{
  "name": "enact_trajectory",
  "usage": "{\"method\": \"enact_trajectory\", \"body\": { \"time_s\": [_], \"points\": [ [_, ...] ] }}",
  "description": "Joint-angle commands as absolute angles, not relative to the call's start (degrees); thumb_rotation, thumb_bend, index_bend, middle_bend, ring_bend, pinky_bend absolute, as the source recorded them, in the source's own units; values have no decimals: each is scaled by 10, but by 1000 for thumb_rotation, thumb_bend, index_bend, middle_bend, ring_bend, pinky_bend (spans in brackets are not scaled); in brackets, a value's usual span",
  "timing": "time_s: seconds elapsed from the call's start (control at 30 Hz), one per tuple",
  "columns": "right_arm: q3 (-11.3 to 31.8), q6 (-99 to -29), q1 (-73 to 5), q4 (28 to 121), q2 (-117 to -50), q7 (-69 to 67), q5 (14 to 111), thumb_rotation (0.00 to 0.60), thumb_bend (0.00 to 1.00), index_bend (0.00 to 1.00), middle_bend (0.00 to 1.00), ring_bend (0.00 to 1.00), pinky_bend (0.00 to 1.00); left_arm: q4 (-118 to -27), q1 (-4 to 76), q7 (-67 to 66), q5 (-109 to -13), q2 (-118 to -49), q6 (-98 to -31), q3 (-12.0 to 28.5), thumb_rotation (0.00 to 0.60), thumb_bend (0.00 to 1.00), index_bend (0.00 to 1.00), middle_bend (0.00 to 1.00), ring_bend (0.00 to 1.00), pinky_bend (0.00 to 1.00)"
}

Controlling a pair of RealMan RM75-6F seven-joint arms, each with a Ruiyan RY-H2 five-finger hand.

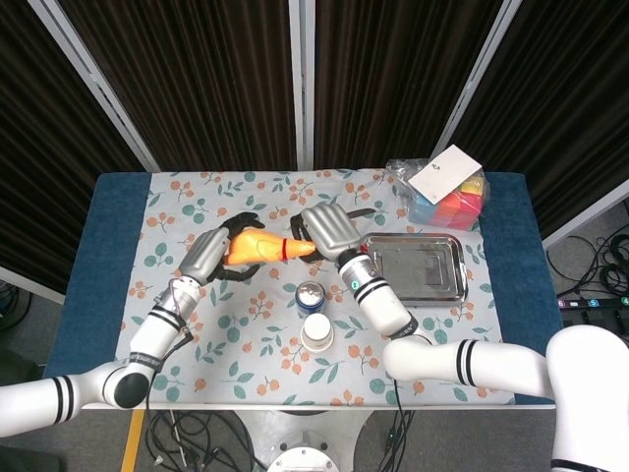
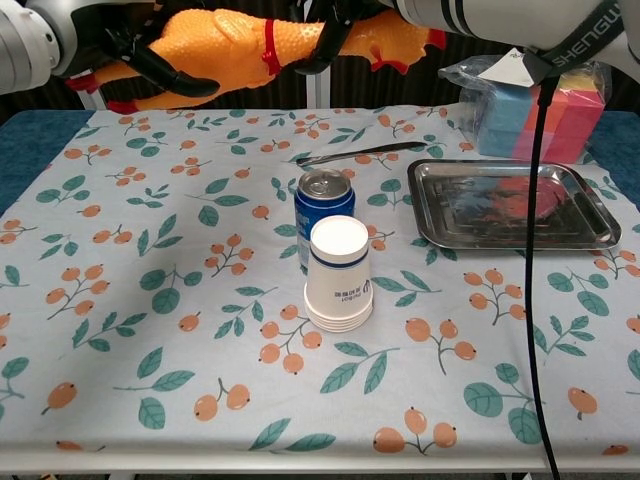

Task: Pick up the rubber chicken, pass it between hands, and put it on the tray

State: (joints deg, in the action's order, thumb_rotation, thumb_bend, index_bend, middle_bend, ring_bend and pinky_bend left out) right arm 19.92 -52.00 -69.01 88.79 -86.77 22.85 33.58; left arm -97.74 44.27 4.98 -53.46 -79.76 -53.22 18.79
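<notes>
Above the surface (image 1: pixel 197 334), the left hand (image 1: pixel 208 254) and right hand (image 1: pixel 332 232) both grip the rubber chicken (image 1: pixel 263 245), beside the tray (image 1: pixel 417 267).

The rubber chicken (image 2: pixel 260 45) hangs in the air at twelve o'clock, lying roughly level, its red collar near the middle; the left hand (image 2: pixel 150 60) grips its body from the ten o'clock side, dark fingers wrapped over the orange flank; the right hand (image 2: pixel 345 25) closes on its neck and head end toward one o'clock. Below, the floral tablecloth (image 2: pixel 150 300) covers the table; a blue can (image 2: pixel 322 215) stands near the centre, and a stack of paper cups (image 2: pixel 338 275), upside down, sits just in front of it, touching or nearly so. The metal tray (image 2: pixel 430 225) lies at three o'clock; a bag of coloured blocks (image 2: pixel 530 115) sits behind it at two o'clock; a thin metal utensil (image 2: pixel 360 152) lies at twelve o'clock of the can.
</notes>
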Motion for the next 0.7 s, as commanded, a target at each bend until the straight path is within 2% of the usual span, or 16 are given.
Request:
{"method": "enact_trajectory", "body": {
  "time_s": [0.03, 0.17, 0.23, 0.3, 0.47, 0.7],
  "points": [
    [200, -519, -689, 891, -867, 226, 337, 600, 280, 967, 757, 757, 1000, -969, 442, 47, -529, -807, -543, 191, 600, 340, 522, 509, 399, 438],
    [199, -520, -686, 900, -862, 225, 342, 600, 280, 967, 757, 758, 1000, -957, 441, 43, -529, -818, -557, 192, 600, 458, 683, 707, 598, 622],
    [197, -521, -683, 908, -858, 224, 346, 600, 280, 967, 757, 758, 1000, -951, 440, 42, -529, -822, -562, 193, 600, 526, 760, 787, 682, 737],
    [193, -523, -679, 921, -854, 223, 354, 600, 280, 967, 757, 758, 1000, -947, 440, 38, -524, -824, -562, 193, 600, 568, 812, 841, 738, 802],
    [183, -534, -668, 962, -839, 228, 376, 600, 280, 967, 757, 758, 1000, -941, 442, 27, -509, -824, -560, 195, 600, 629, 886, 926, 822, 853],
    [182, -548, -663, 978, -829, 235, 378, 600, 280, 967, 757, 758, 1000, -946, 441, 20, -505, -822, -560, 194, 600, 634, 910, 951, 843, 857]
  ]
}}
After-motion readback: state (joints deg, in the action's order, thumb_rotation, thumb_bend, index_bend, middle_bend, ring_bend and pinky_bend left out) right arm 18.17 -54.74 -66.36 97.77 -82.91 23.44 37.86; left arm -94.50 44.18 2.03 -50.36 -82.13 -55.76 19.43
